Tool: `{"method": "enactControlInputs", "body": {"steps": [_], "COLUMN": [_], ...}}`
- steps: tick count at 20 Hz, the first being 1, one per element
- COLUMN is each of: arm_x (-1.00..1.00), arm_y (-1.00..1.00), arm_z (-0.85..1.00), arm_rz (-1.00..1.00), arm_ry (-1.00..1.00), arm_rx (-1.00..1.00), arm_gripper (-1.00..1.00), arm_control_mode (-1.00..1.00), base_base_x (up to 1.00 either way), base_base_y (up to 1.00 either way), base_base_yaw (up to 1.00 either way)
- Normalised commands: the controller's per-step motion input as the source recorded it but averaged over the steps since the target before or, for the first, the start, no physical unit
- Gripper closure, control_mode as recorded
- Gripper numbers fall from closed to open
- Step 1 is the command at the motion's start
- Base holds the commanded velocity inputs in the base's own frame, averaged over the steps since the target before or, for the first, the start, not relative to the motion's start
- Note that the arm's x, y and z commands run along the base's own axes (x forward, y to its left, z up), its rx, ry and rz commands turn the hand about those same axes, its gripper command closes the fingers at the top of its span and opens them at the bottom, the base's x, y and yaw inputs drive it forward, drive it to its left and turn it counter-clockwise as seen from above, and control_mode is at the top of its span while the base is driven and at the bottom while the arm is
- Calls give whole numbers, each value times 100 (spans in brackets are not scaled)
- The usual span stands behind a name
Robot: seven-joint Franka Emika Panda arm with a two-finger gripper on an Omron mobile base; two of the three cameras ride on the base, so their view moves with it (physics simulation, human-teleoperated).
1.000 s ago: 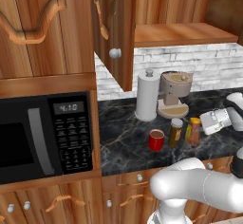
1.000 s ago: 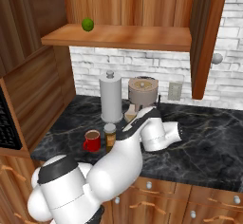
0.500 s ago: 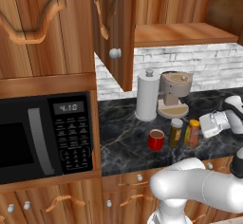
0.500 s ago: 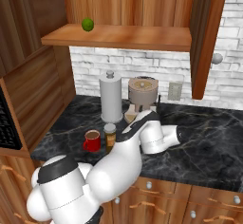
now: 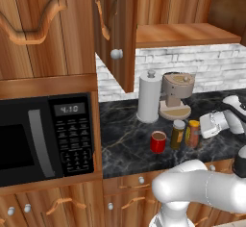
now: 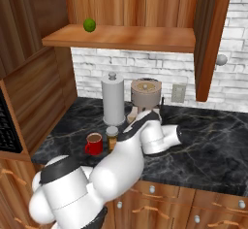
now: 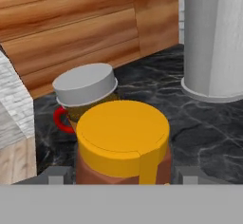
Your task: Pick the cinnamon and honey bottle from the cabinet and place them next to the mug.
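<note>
Ahead, dark marble desk under brick wall; my claw flanks the honey bottle, grip unclear, mug mostly hidden.

The cabinet is reddish-brown wood with visible grain and a soft sheen. The counter looks like polished black marble with pale veins. The honey bottle has a smooth matt yellow cap, the cinnamon a flat matt grey lid. The mug is glossy red.
</note>
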Motion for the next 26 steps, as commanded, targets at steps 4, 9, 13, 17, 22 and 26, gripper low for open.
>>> {"method": "enactControlInputs", "body": {"steps": [4, 9, 13, 17, 22, 26], "arm_x": [6, 0, 0, 0, 11, 21], "arm_y": [0, 0, 0, 0, 0, 0], "arm_z": [-11, -16, -5, 0, -6, -4], "arm_rz": [0, 0, 0, 0, 0, 0], "arm_ry": [0, 0, 0, 0, 0, 0], "arm_rx": [0, 0, 0, 0, 0, 0], "arm_gripper": [100, 100, 100, 100, 100, 100], "arm_control_mode": [-100, -100, -100, -100, -100, -100], "base_base_x": [0, 0, 0, 0, 0, 0], "base_base_y": [0, 0, 0, 0, 0, 0], "base_base_yaw": [0, 0, 0, 0, 0, 0]}}
